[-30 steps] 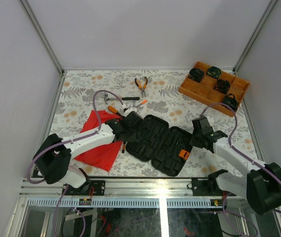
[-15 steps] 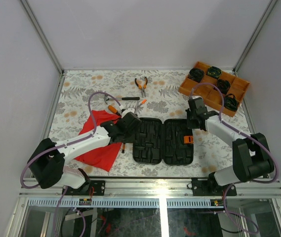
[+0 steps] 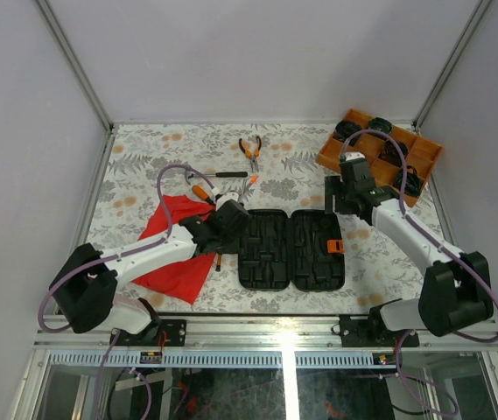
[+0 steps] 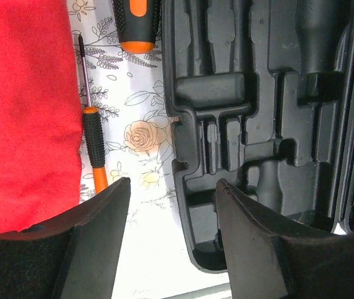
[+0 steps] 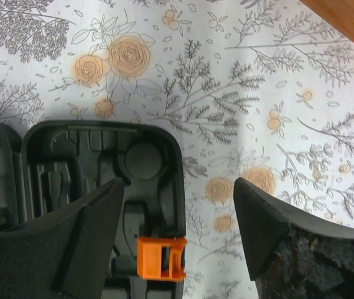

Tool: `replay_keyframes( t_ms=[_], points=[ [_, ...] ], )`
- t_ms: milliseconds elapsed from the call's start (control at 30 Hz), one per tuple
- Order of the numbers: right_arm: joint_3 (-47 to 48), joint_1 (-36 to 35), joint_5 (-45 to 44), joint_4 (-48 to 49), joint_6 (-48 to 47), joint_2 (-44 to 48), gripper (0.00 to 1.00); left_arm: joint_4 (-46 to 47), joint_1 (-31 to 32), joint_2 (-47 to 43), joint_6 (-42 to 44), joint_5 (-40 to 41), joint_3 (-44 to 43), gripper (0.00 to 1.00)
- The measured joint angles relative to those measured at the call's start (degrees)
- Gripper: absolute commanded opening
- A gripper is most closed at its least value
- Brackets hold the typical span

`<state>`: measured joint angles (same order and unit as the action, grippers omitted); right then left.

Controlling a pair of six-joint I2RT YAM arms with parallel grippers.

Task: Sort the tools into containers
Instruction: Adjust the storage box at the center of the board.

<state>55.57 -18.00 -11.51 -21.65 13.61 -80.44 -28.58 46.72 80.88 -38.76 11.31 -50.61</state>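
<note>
The black tool case [image 3: 291,249] lies open and flat, its moulded slots bare and its orange latch [image 3: 336,247] on the right edge. My left gripper [image 3: 234,229] is open astride the case's left rim [image 4: 186,187], gripping nothing. Just beyond the case's far right corner my right gripper [image 3: 340,206] hangs open, the latch [image 5: 161,258] below its fingers. Orange-handled pliers [image 3: 249,150], a small hammer [image 3: 222,175] and screwdrivers [image 3: 200,194] lie on the table behind the case. A thin screwdriver [image 4: 93,146] rests beside the red cloth [image 4: 21,112].
The red cloth [image 3: 174,249] is spread left of the case, under my left arm. An orange compartment tray [image 3: 380,156] of black round items stands at the back right, close behind my right wrist. Metal frame rails border the flowered table.
The case, skewed a second ago, now lies square. My right arm swung from the case's near right side to its far right corner, and its jaws opened.
</note>
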Motion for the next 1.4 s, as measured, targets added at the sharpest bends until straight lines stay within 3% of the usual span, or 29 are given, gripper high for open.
replay_keyframes(
  t_ms=[333,667,867,1400],
  points=[
    [-4.7,-0.3,1.8,-9.0,3.8,11.2,0.89,4.0,0.0,3.8,-1.7,-0.8,2.3,0.51],
    [-6.0,-8.1,1.1,-13.0,7.5,9.8,0.89,7.0,0.1,5.7,-3.5,-1.7,3.5,0.39],
    [-7.4,-8.9,0.4,-13.8,8.1,9.2,0.9,8.5,0.1,6.4,-4.4,-2.4,3.7,0.33],
    [-7.8,-9.6,-2.4,-13.9,9.8,9.1,0.88,10.4,0.1,6.2,-6.4,-2.7,4.7,0.06]
  ],
)
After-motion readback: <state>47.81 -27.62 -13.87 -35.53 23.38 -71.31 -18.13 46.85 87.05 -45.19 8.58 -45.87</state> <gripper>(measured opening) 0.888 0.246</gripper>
